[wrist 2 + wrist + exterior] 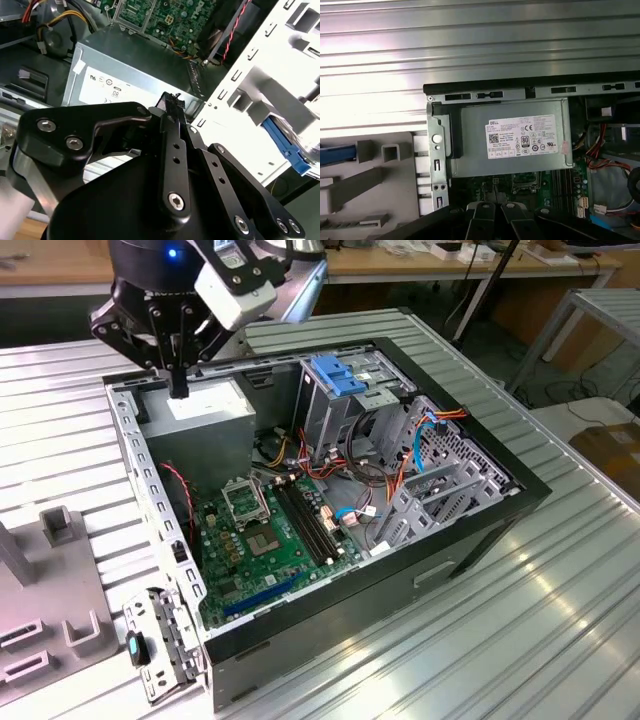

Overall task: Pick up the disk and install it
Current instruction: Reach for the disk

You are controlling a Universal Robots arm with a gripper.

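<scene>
My gripper (178,388) hangs over the back corner of the open computer case (480,530), at the exterior view's left, just above the silver power supply (205,405). Its black fingers (172,107) stand pressed together, with nothing between them. A light-blue rail (337,154) lies on the grey fixture (380,175) outside the case and looks like the disk's carrier edge. The same blue strip (282,145) appears in the second wrist view. The drive's dark body is hidden.
Inside the case are the green motherboard (270,540), bundles of cables (340,475) and a grey upright drive cage (330,420) with a blue latch (340,375) on top. The case rests on a ribbed metal table (540,620). A loose metal bracket (160,645) lies by the front corner.
</scene>
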